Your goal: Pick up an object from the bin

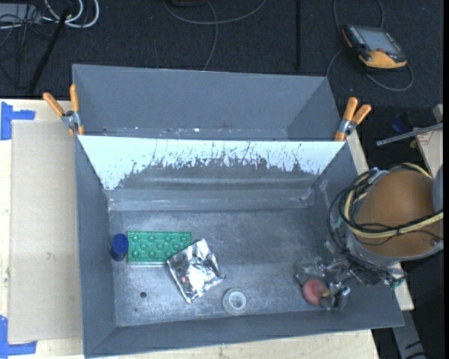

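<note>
My gripper (328,281) is low in the bin's front right corner, reaching in from the right. A small red round thing (312,291) lies directly at its tip, touching or partly under it. Whether the red thing is gripped cannot be made out.
On the left of the floor lie a flat green studded plate (159,247) and a blue cap (119,247) at its left end. A crumpled foil piece (194,271) overlaps the plate's right end. A clear ring (235,300) lies near the front wall. The arm's orange cover and cables hang over the right rim.
</note>
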Tool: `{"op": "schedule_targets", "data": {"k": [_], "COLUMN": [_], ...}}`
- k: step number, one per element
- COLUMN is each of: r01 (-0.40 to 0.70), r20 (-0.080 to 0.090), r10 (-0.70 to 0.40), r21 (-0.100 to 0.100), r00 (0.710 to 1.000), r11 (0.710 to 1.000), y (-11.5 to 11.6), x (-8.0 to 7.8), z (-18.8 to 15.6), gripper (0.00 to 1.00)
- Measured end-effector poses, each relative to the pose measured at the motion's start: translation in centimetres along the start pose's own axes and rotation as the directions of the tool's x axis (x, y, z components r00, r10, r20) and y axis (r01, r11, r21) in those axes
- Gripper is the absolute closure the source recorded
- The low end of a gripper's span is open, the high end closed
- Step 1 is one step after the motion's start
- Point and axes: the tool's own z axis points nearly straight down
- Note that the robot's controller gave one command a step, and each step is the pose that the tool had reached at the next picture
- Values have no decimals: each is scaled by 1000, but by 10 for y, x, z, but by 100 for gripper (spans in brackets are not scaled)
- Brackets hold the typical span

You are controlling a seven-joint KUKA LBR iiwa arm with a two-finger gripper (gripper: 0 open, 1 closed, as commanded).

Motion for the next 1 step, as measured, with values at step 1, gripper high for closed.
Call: {"op": "schedule_targets", "data": {"k": [1], "r01": [-13], "r20": [3], "r10": [13], "r21": [3], "r00": [1000], "r11": [1000], "y": [-2], "x": [-25], "z": [-175], "gripper": [100]}}
